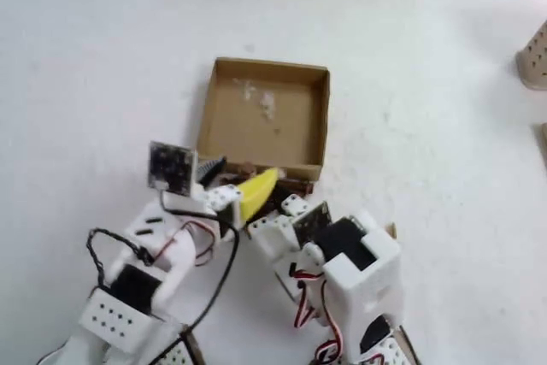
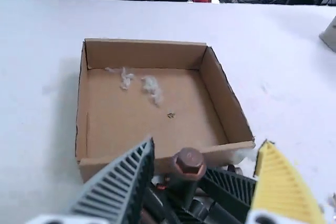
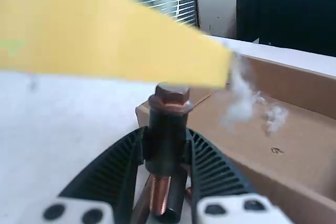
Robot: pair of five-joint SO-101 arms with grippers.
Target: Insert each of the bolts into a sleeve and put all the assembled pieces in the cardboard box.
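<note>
Copper hex-headed bolt (image 3: 169, 98) in black sleeve (image 3: 165, 136)

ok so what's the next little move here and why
Probably back the left gripper away. The bolt looks seated in the sleeve, which the right gripper grips, just short of the near wall of the cardboard box. The left gripper is open around it, its yellow finger crossing above the bolt, likely in the way of a lift.
</note>
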